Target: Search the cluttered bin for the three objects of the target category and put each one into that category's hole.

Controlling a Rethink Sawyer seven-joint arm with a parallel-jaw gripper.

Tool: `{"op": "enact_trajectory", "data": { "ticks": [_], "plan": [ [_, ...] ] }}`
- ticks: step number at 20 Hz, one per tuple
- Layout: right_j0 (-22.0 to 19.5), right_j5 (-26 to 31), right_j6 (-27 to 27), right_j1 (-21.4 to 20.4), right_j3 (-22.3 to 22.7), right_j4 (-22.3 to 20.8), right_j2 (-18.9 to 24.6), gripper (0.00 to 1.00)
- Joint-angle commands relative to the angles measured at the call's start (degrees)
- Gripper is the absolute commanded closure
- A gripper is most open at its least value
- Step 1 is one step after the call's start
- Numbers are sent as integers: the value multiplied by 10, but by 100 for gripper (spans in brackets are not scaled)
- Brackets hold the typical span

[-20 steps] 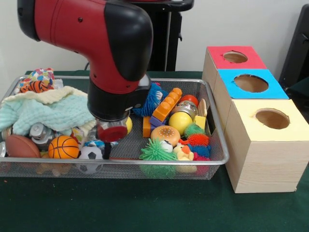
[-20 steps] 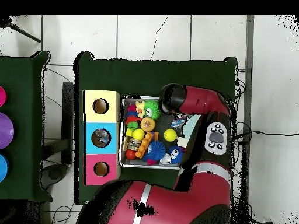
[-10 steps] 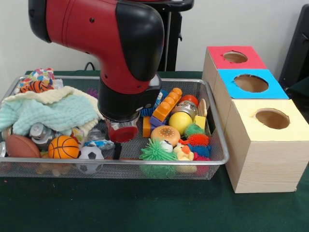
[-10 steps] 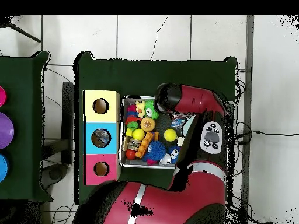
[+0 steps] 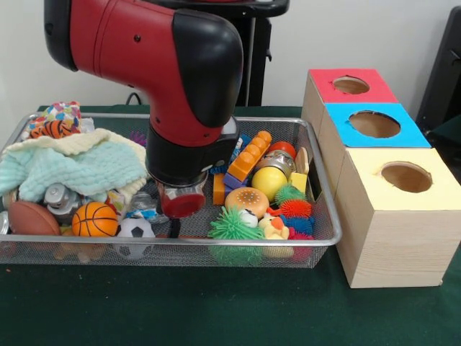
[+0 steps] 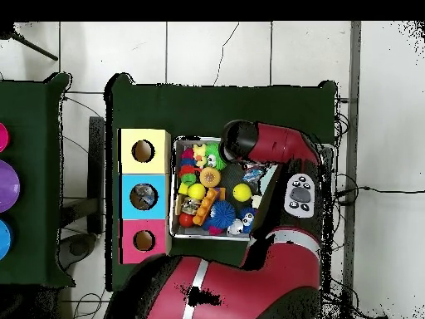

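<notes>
A wire mesh bin [image 5: 325, 189] holds several toys. At its left front lie a basketball [image 5: 94, 218], a brown football [image 5: 30, 217] and a small soccer ball [image 5: 134, 229]. Right of centre are a yellow ball [image 5: 269, 182], a burger toy [image 5: 246, 201], a green spiky ball [image 5: 232, 225] and an orange block [image 5: 250, 156]. My gripper [image 5: 175, 226] hangs low inside the bin, just right of the soccer ball and left of the green spiky ball, below the red cap of the wrist. From overhead the arm's wrist [image 6: 241, 139] covers the gripper.
Red [image 5: 351, 86], blue [image 5: 374, 125] and yellow [image 5: 405, 176] boxes, each with a round hole, stand in a row right of the bin. A pale green towel [image 5: 72, 167] fills the bin's left back. Overhead, the boxes [image 6: 143, 197] lie left of the bin [image 6: 214, 236].
The arm has carried the gripper slightly to the right along the bin's front, staying just past the soccer ball. Most of that shift came in the first half second.
</notes>
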Motion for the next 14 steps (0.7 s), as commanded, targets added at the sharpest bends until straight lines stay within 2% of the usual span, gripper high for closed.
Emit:
{"op": "enact_trajectory", "data": {
  "ticks": [1, 14],
  "plan": [
    [-13, -38, 21, 30, 51, 6, 41, 0],
    [-5, 14, 16, 27, 39, 2, 21, 0]
  ]
}}
